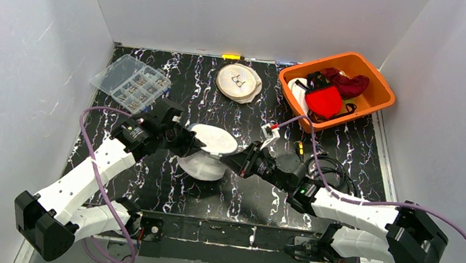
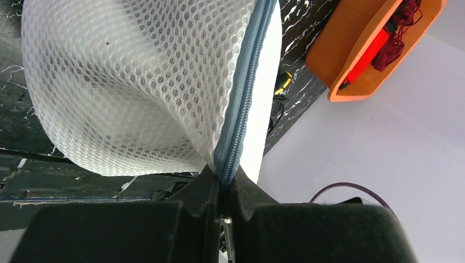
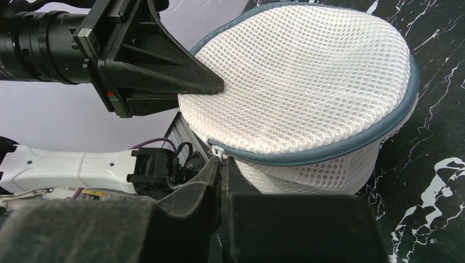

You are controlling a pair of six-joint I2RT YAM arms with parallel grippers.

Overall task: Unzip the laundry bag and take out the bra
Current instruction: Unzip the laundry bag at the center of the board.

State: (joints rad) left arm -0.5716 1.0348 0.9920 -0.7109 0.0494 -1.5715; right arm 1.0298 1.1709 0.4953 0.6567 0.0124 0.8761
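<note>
The white mesh laundry bag (image 1: 211, 150) (image 2: 137, 82) (image 3: 301, 82) sits mid-table, a round pouch with a blue-grey zipper (image 2: 244, 98) (image 3: 329, 150) around its rim. My left gripper (image 1: 196, 146) (image 2: 225, 178) is shut on the bag's zipper seam at its left side and lifts that edge. From the right, my right gripper (image 1: 225, 160) (image 3: 221, 159) has its tips pinched together on the small white zipper pull (image 3: 218, 150). The zipper looks closed along its visible length. The bra is hidden.
An orange bin (image 1: 378, 89) (image 2: 356, 55) with red garments (image 1: 324, 101) stands at the back right. A clear compartment box (image 1: 131, 82) lies back left, a round white mesh pouch (image 1: 239, 81) back centre. Black cables (image 1: 331, 168) lie right of the bag. White walls enclose the table.
</note>
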